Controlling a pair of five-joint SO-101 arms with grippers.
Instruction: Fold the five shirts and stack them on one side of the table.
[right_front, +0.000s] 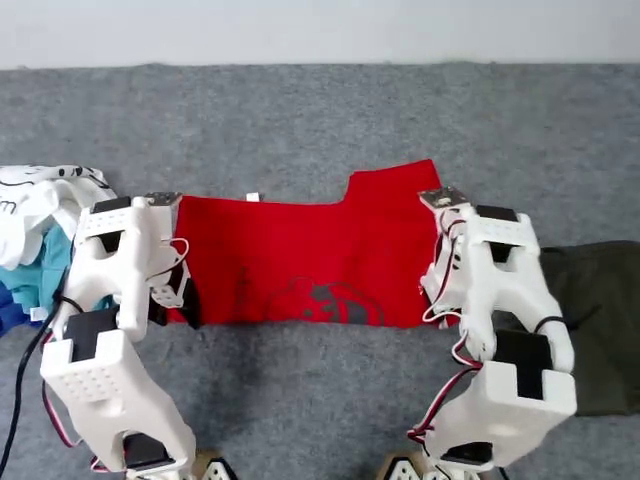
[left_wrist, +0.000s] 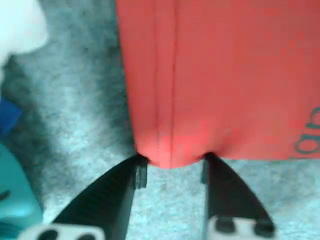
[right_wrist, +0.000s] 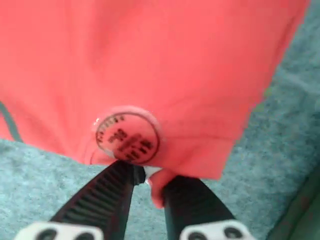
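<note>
The red shirt (right_front: 300, 260) lies flat mid-desk (right_front: 300, 120), partly folded. The left gripper (left_wrist: 172, 167) sits at its near-left corner, jaws apart astride the hem. The right gripper (right_wrist: 147, 177) is pinched on its right edge. A pile (right_front: 30, 230) of white, teal and blue shirts sits at the left edge, and a dark shirt (right_front: 600, 300) at the right.
</note>
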